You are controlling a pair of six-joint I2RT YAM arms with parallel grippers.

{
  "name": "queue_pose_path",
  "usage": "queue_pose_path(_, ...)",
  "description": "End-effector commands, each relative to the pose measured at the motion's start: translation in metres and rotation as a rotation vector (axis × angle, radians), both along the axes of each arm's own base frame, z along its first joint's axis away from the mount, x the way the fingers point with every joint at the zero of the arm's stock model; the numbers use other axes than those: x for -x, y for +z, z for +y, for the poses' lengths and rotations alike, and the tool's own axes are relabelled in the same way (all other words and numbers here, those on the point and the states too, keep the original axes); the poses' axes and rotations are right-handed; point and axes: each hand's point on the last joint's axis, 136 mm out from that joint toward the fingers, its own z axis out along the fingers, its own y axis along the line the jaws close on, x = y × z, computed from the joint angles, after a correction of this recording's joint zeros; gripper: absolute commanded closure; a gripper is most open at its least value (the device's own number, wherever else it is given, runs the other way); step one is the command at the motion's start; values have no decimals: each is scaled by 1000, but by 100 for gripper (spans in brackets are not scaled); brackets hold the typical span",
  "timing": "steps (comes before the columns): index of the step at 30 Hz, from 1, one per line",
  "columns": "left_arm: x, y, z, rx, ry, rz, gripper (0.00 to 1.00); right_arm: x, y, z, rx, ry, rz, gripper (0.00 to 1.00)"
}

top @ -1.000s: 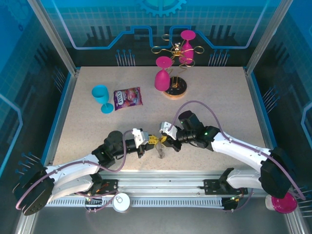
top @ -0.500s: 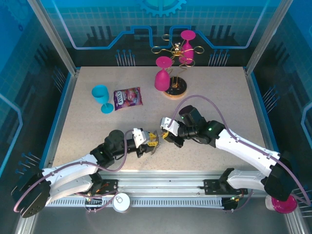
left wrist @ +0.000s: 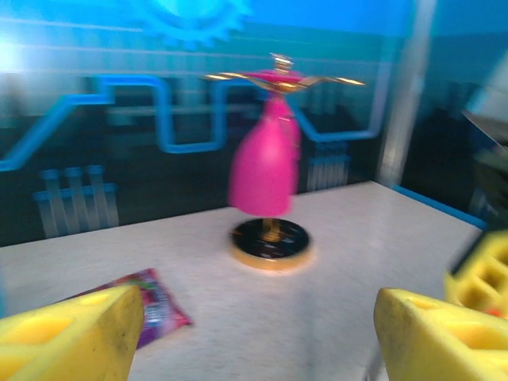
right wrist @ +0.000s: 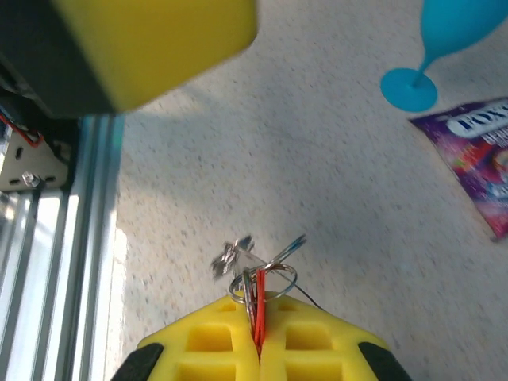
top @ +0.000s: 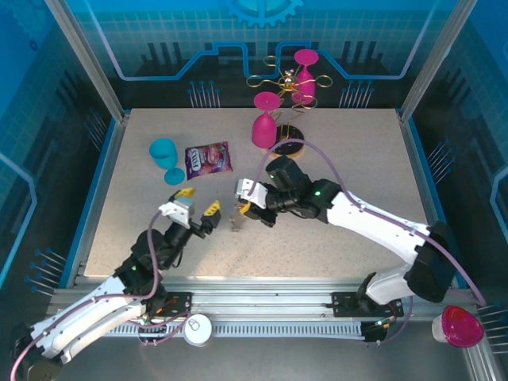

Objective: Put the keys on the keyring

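Left tool (top: 198,202) sits near-left above the surface (top: 349,151), fingers spread wide, nothing between them. Right tool (top: 247,209) is mid-surface, just right of it, pads pressed together pinching the red key (right wrist: 259,305); the thin wire rings of the keyring (right wrist: 268,278) loop at the pad tips and small metal bits dangle well above the surface. Farther back: purple packet (top: 209,159) beside the blue cup (top: 165,157) far-left, pink glasses (top: 264,121) at the gold rack (top: 279,79) far-centre.
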Motion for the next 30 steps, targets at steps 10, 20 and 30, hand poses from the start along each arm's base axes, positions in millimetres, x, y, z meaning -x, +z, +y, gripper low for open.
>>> queue_pose_path(10, -9, -19, 53, -26, 299, 49, 21, -3, -102, -15, 314, 125, -58, 100)
queue_pose_path(20, -22, -46, 61, -27, 357, 94, 17, 9, -175, -126, 798, -1, 30, 100)
queue_pose_path(30, -32, -67, 72, -56, 403, 164, 1, 1, -200, -198, 1100, -115, 35, 79)
